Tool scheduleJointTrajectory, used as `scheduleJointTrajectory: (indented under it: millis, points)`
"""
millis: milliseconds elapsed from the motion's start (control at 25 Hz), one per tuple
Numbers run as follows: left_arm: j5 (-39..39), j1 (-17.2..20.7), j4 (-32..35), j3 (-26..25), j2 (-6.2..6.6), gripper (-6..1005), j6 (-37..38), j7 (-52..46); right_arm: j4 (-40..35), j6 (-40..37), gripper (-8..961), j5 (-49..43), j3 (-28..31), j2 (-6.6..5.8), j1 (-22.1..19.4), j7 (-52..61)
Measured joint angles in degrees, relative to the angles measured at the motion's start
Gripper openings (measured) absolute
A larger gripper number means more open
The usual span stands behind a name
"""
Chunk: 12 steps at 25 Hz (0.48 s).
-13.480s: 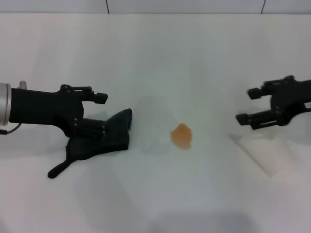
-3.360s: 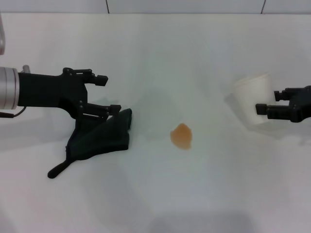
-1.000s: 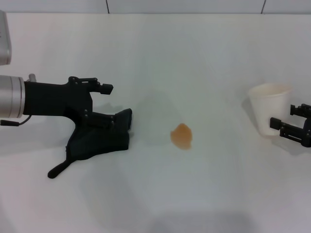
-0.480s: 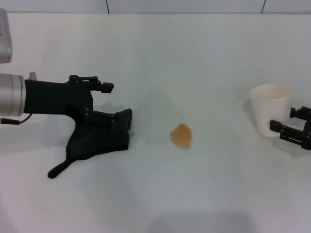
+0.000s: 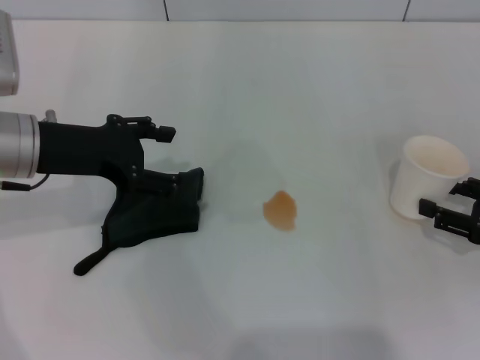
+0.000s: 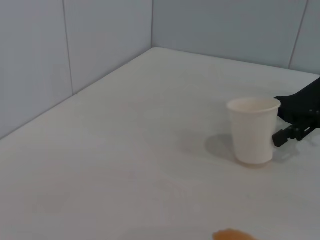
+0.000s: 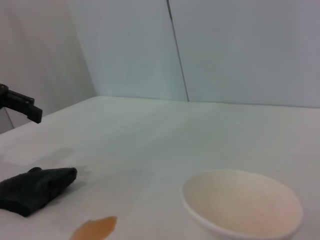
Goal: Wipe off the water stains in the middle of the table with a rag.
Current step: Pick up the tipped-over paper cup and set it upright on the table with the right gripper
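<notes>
The rag [image 5: 150, 217], a dark crumpled cloth with a thin tail, lies on the white table [image 5: 300, 90] at the left. My left gripper [image 5: 174, 157] stands open over it. Its lower finger hovers well above the rag's far edge and its upper finger hangs clear above. The water stains [image 5: 280, 210] are one small orange blotch in the middle, apart from the rag. The right wrist view also shows the rag [image 7: 35, 189] and the blotch [image 7: 95, 227]. My right gripper [image 5: 448, 204] sits open low at the right edge, its fingertips against a paper cup.
A white paper cup [image 5: 429, 178] stands upright at the far right beside my right gripper, also seen in the left wrist view [image 6: 252, 131] and close under the right wrist camera [image 7: 242, 202]. Grey wall panels [image 6: 75, 45] border the table's far side.
Over the last second the cup has shifted right and slightly nearer, staying against my right gripper. My left gripper has stayed above the rag. The rag and blotch are unmoved.
</notes>
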Motion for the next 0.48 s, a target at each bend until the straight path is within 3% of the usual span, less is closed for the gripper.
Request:
scheduleJointTrajectory:
  millis: [480]
  points:
    - [0.0, -0.1, 0.0, 0.1, -0.01, 887, 0.0, -0.1, 0.5, -0.8, 825, -0.1, -0.4, -0.02, -0.4, 0.1]
